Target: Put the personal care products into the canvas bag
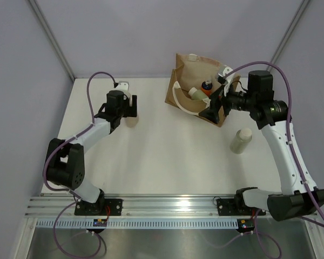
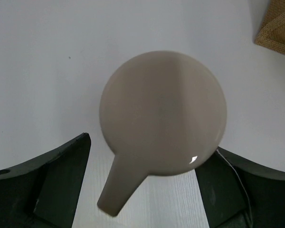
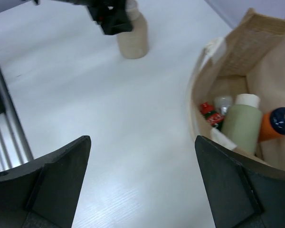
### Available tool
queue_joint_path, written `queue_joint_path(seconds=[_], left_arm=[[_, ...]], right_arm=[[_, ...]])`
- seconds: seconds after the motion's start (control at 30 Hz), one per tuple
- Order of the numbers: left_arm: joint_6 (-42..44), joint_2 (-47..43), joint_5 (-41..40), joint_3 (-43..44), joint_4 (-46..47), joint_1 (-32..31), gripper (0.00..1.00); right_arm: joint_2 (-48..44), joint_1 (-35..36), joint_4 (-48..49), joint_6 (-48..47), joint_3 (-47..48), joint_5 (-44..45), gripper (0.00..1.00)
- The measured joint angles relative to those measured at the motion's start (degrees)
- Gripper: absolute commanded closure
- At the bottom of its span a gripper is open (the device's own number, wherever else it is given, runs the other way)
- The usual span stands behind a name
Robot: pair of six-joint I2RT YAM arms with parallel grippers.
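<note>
The beige pump bottle [image 1: 132, 120] stands upright left of centre. My left gripper [image 1: 127, 109] is open around its top. In the left wrist view its round pump head [image 2: 164, 111] sits between my open fingers [image 2: 61, 183], with the spout pointing lower left. The canvas bag [image 1: 190, 69] lies at the back, its mouth facing me. Inside are a pale olive bottle [image 3: 242, 126], the green red-capped bottle [image 3: 210, 114], the orange bottle [image 3: 272, 124] and a silver tube end [image 3: 223, 101]. My right gripper [image 1: 209, 112] is open and empty at the bag's mouth. A second olive bottle [image 1: 241, 141] stands on the table at right.
The bag's white rope handle [image 1: 179, 100] curves along its near rim, beside my right gripper. A corner of the bag [image 2: 278, 28] shows at the upper right of the left wrist view. A metal rail [image 1: 162, 204] runs along the near table edge.
</note>
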Motion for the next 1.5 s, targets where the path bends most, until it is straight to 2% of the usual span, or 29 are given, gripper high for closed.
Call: queue_joint_path(seconds=[0.13,0.17,0.33,0.47,0.5,0.6,0.77,1.03,1.27,1.5], left_arm=[[1.2,3.0,2.4,2.1,0.6,0.1,0.24],[1.4,3.6,2.9,2.3,0.7,0.2,0.31],[1.9,5.4,5.4,3.1,1.8,0.7,0.49],[2.4,6.6,6.5,4.2,2.2,1.2,0.66],[2.5,6.9,6.8,4.6,2.2,1.2,0.75],[2.9,7.7,8.6,5.6,2.2,1.4,0.85],[3.1,7.7,15.3,5.8,2.0,1.9,0.89],[-1.6,5.2,33.8,3.0,0.7,1.9,0.94],[-11.8,3.7,47.3,-4.0,7.0,1.6,0.96],[-23.3,4.1,54.8,-9.6,18.5,0.6,0.97]], right_arm=[[-5.1,0.1,1.2,-1.3,-8.3,-4.6,0.01],[-5.7,0.0,1.6,-1.8,-10.2,-5.4,0.01],[-6.0,0.1,1.6,-3.8,-16.4,-9.7,0.01],[-6.8,0.1,1.5,-5.8,-19.4,-13.7,0.00],[-7.1,0.1,1.4,-6.3,-19.8,-14.6,0.01],[-7.7,0.1,1.3,-7.3,-20.7,-16.2,0.01],[-7.7,0.1,1.2,-7.2,-21.4,-16.2,0.02],[-4.1,5.8,2.6,-3.8,-22.5,-12.4,0.02],[-1.0,11.0,11.5,5.7,-27.8,-1.3,0.01],[0.1,21.9,24.5,13.7,-35.6,13.0,0.01]])
